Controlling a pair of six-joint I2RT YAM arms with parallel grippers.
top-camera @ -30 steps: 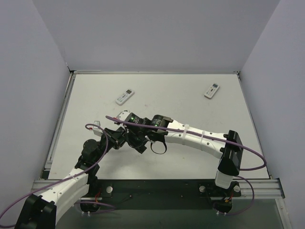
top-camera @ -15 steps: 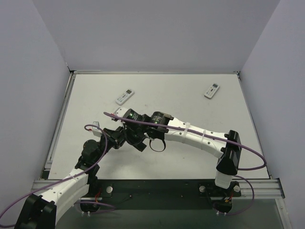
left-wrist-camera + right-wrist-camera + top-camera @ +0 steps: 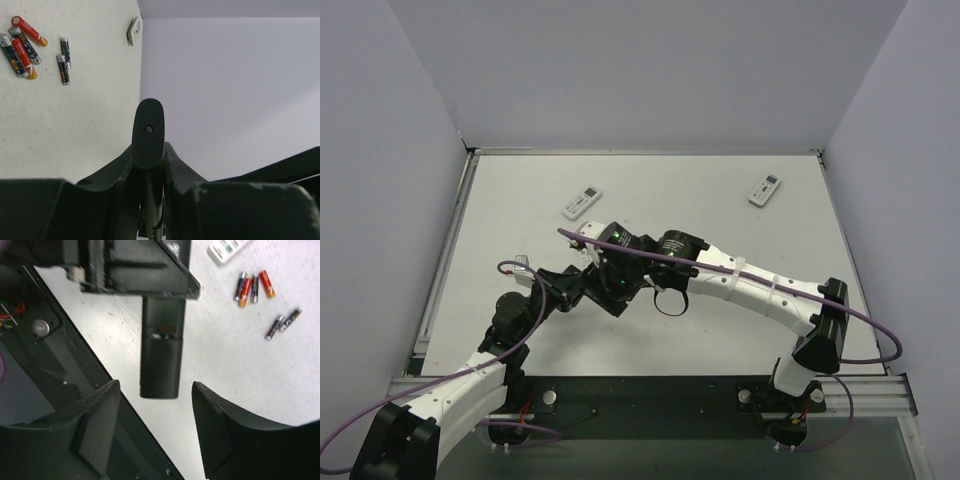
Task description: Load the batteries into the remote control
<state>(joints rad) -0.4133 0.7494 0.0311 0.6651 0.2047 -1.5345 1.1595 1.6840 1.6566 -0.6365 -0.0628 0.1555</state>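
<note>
The left gripper [image 3: 148, 165] is clamping a black remote [image 3: 161, 362] by one end, holding it over the left half of the desk [image 3: 215, 355], nearer the near edge than the far one. The right gripper [image 3: 155, 390] is hovering with its fingers spread wide, one on each side of the remote's free end, gripping nothing. The batteries [image 3: 252, 287] are lying loose on the desk beside a white remote [image 3: 227, 249], well off to one side of the right fingers and past the clamped end. Four are lying together, roughly parallel to the black remote's long axis, with a pair [image 3: 283, 322] just apart. With the left arm occupied, the free right arm is looking better placed to fetch one.
</note>
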